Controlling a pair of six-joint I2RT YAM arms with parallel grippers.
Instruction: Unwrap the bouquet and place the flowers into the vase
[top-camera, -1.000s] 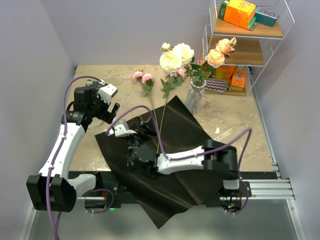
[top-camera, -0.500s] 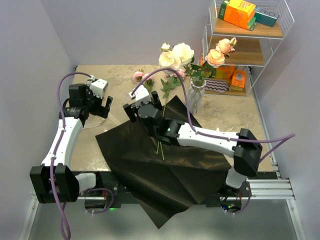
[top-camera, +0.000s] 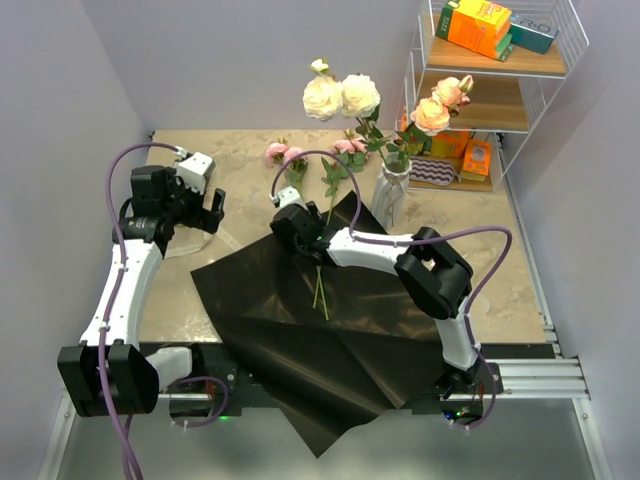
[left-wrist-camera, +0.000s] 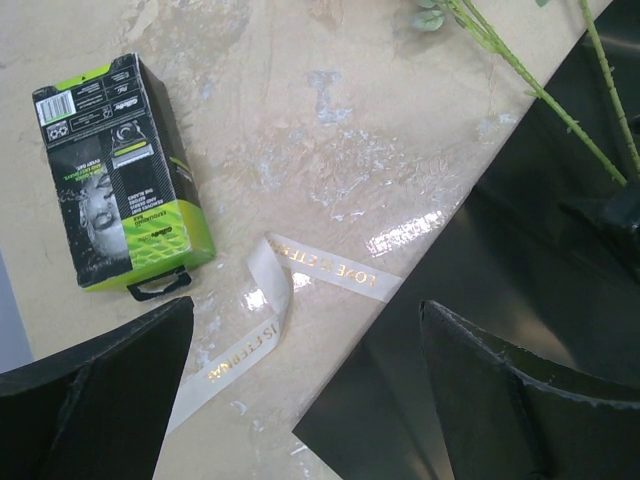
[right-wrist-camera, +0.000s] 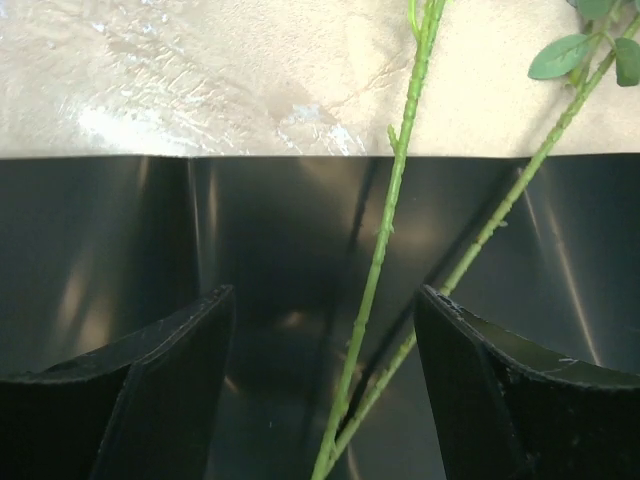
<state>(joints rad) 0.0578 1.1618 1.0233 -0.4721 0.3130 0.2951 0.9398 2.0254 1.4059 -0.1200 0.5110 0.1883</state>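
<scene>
The bouquet lies unwrapped: its black paper sheet (top-camera: 300, 320) is spread flat at the table's front, and the beige ribbon (left-wrist-camera: 300, 275) lies loose on the table beside it. Two flowers (top-camera: 320, 290) lie with their green stems (right-wrist-camera: 385, 235) on the sheet, their pink heads (top-camera: 285, 153) on the table behind it. The white vase (top-camera: 390, 192) stands behind the sheet and holds several white and peach roses (top-camera: 340, 97). My right gripper (top-camera: 295, 222) (right-wrist-camera: 325, 295) hangs open low over the sheet's back edge, both stems between its jaws. My left gripper (top-camera: 208, 212) (left-wrist-camera: 307, 310) is open over the ribbon, holding nothing.
A green and black box (left-wrist-camera: 120, 170) lies on the table near the ribbon. A white wire shelf (top-camera: 490, 100) with several boxes stands at the back right, close behind the vase. Walls close in the table on the left and right.
My right gripper came down over the sheet's back edge, now straddling the two stems. The white roses in the vase leaned left. My left gripper drew back slightly to the left.
</scene>
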